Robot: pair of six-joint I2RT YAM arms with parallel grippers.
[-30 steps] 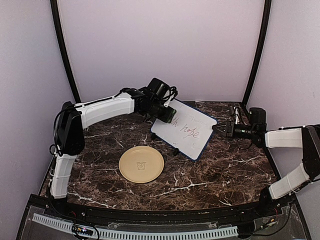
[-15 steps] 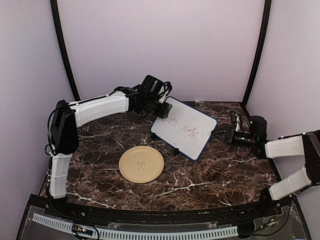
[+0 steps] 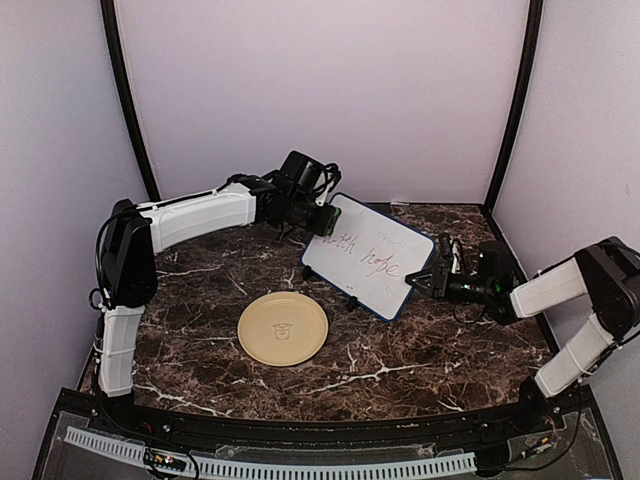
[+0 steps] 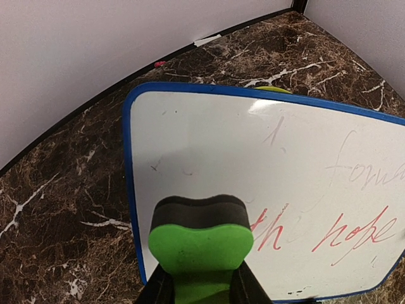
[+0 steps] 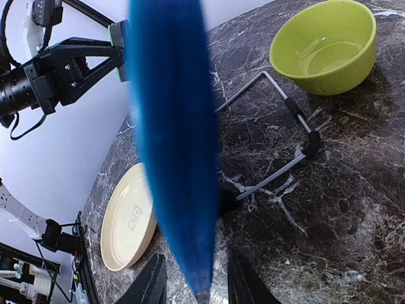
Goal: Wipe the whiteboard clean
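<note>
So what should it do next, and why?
Probably close the right gripper on the whiteboard at its right-hand edge: its open fingers straddle the blue frame, and the board rests only on a wire stand. That would steady it before the green eraser wipes the red writing.

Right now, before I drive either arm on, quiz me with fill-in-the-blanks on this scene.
1. The left gripper is clamped on a green bone-shaped foam ____.
2. The bold handwriting on the small rectangular whiteboard is ____.
3. The open fingers of the right gripper straddle the whiteboard's ____ frame edge.
4. Behind the whiteboard sits a round lime-green ____.
Missing: eraser; red; blue; bowl.
</note>
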